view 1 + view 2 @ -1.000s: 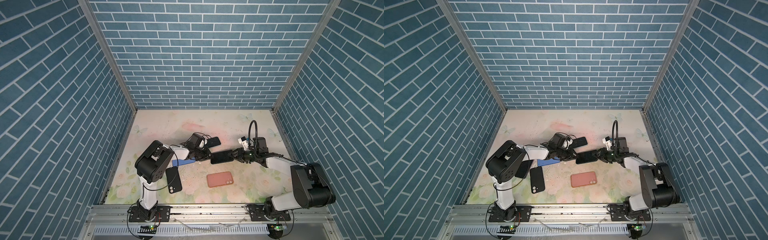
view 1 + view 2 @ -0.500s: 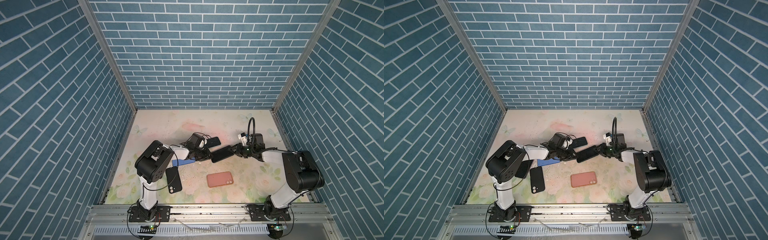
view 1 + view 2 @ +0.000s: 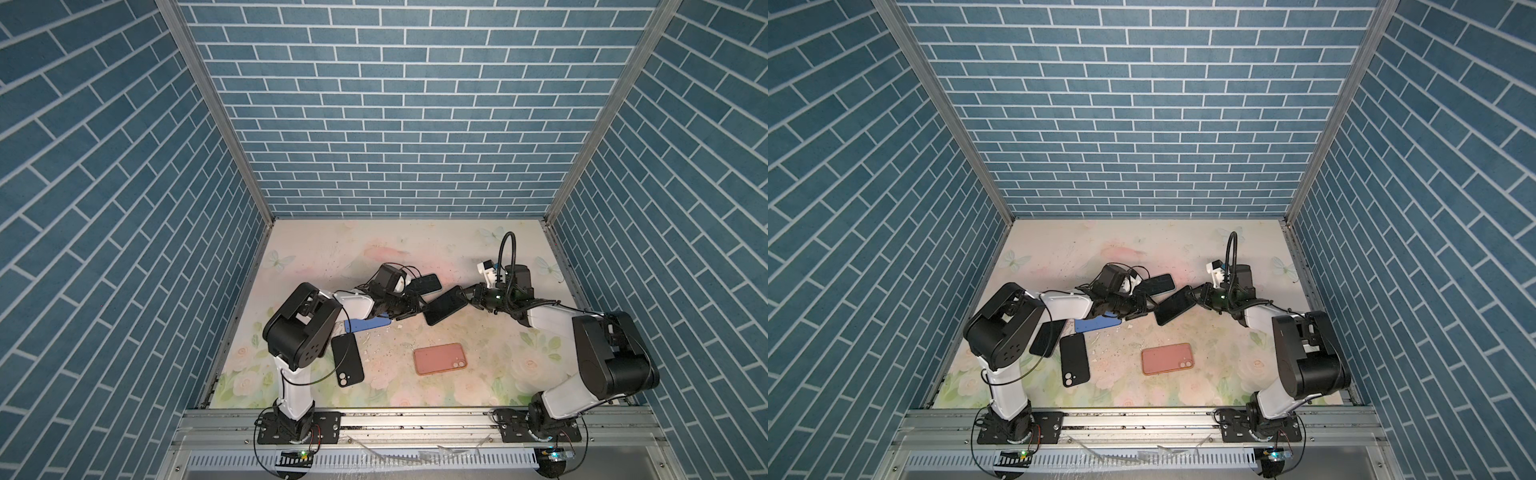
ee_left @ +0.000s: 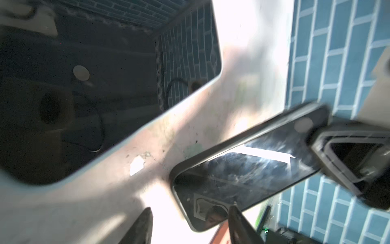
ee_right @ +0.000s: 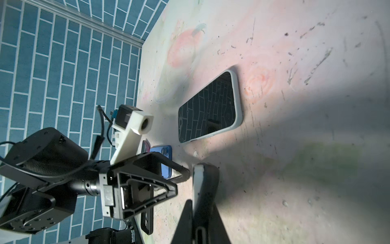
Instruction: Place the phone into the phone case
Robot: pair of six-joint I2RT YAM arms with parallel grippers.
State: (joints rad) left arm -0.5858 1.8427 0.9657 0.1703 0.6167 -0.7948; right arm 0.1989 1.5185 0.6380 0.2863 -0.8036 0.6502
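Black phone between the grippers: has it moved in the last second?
Yes. The black slab-shaped phone has pivoted: the end in the right gripper swung toward the blue brick back wall, away from the unmoved salmon-pink rectangular phone case.

Both top views: high at the front, looking down toward the back wall (image 3: 395, 124), far off, sharing the whole table (image 3: 415, 249). Left wrist view: very near, low over the table, blurred, phone (image 4: 242, 169) at lower right. Right wrist view: near, sighting along the same phone (image 5: 207, 186) at bottom center, across the table.
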